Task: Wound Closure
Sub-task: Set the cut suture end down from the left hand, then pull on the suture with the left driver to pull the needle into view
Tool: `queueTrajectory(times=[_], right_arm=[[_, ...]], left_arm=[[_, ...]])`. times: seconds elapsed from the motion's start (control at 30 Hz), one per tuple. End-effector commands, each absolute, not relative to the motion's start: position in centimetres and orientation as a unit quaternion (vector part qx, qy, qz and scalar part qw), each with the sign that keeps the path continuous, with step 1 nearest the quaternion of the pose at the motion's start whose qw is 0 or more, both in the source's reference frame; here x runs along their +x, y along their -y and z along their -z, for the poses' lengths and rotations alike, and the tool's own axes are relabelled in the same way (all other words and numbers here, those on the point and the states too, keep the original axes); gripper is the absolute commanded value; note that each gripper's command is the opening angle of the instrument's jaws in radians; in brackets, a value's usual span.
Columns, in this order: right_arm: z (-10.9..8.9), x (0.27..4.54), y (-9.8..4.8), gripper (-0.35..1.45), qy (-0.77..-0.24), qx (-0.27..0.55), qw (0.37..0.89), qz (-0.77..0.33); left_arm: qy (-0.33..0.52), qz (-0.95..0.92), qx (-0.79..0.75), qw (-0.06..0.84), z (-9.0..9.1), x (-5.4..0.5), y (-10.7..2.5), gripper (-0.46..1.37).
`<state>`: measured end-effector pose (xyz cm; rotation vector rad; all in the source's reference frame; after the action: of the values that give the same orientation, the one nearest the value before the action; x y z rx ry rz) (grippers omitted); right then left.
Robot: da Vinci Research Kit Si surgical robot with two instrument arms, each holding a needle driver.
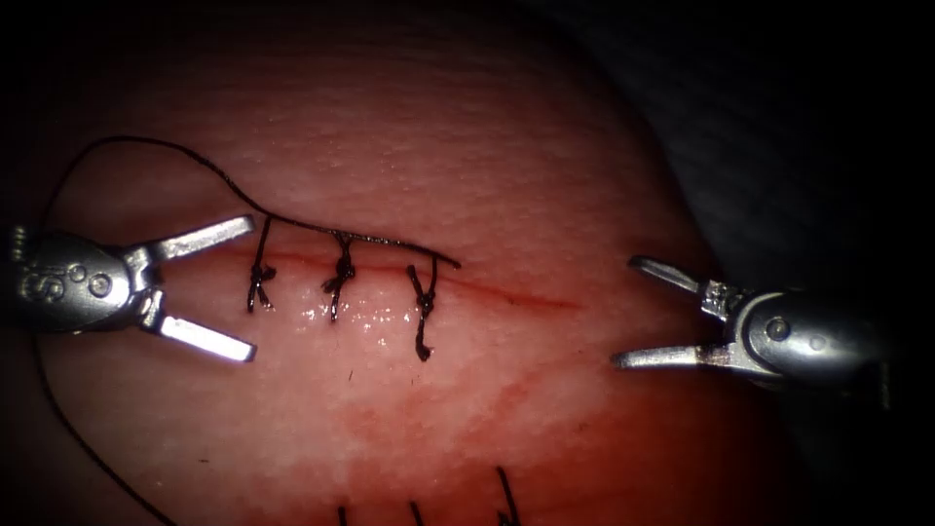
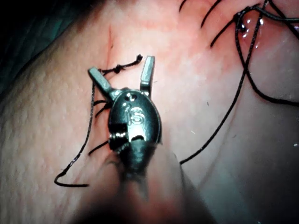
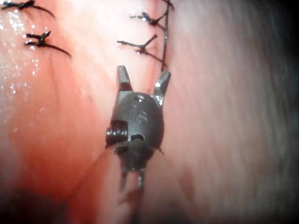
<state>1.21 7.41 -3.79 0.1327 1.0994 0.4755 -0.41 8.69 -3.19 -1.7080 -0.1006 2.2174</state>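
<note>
My left tool [image 1: 219,288] and my right tool [image 1: 635,312] hold nothing, jaws spread, one at each end of the cut [image 1: 506,292] in the tissue [image 1: 467,156]. Three dark knotted stitches [image 1: 339,278] cross the cut's left part (its right end lies unstitched). Loose thread [image 1: 195,161] arcs across them.

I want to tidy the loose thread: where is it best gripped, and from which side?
Probably the free arc of the thread, where it lifts off the tissue, taken by the left tool from the left. Both tools' jaws stand open and hold nothing. Right tool sits farther off.
</note>
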Motion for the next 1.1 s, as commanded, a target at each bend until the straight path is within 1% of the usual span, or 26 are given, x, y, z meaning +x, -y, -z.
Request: queueTrajectory(times=[0.03,0.47,0.7,0.83,1.1], right_arm=[[3.79,1.21,-7.41,0.95,-0.517,0.064,0.824,-0.223],[3.79,1.21,-7.41,0.93,-0.517,0.064,0.824,-0.223],[3.78,1.23,-7.42,0.92,-0.516,0.063,0.824,-0.225],[3.78,1.23,-7.41,0.92,-0.516,0.063,0.824,-0.224],[3.77,1.23,-7.41,0.92,-0.516,0.063,0.824,-0.224]], left_arm=[[0.03,-0.786,-0.593,0.174,3.2,-0.39,-8.67,0.77],[0.007,-0.83,-0.52,0.202,3.57,0.12,-8.42,0.81],[0.002,-0.855,-0.476,0.205,3.63,0.38,-8.31,0.75],[0.009,-0.862,-0.465,0.2,3.62,0.41,-8.26,0.74],[0.071,-0.874,-0.459,0.144,3.55,0.29,-7.82,0.73]])
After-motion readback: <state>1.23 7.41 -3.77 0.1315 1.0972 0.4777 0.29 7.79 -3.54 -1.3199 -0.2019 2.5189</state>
